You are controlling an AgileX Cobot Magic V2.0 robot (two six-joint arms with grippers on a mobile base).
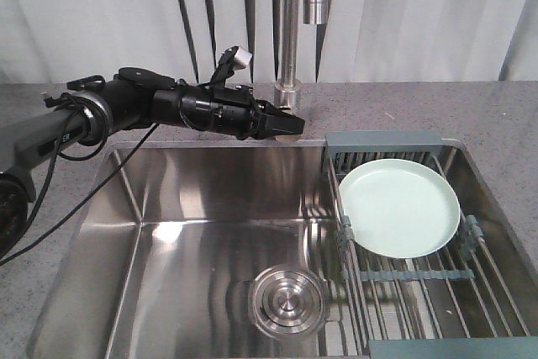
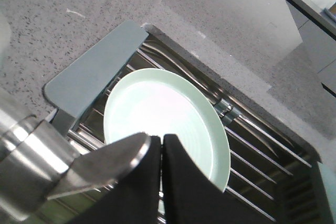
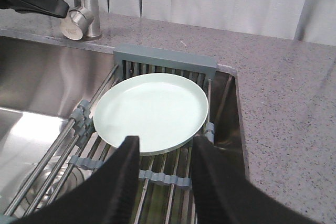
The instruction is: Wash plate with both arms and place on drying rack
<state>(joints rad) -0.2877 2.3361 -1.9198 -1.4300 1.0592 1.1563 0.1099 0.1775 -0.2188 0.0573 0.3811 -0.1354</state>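
On the drying rack (image 1: pixel 437 279) lies the plate (image 1: pixel 402 206), released; left gripper (image 1: pixel 282 121) clenched empty near the faucet (image 1: pixel 290 31), right gripper (image 3: pixel 165 153) spread apart.

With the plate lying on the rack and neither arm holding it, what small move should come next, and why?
Probably ease the left end effector, shut, against the faucet handle. The plate lies flat on the drying rack, ungrasped, directly ahead of the right end effector. The left end effector, shut, sits by the faucet handle, so water may be next.
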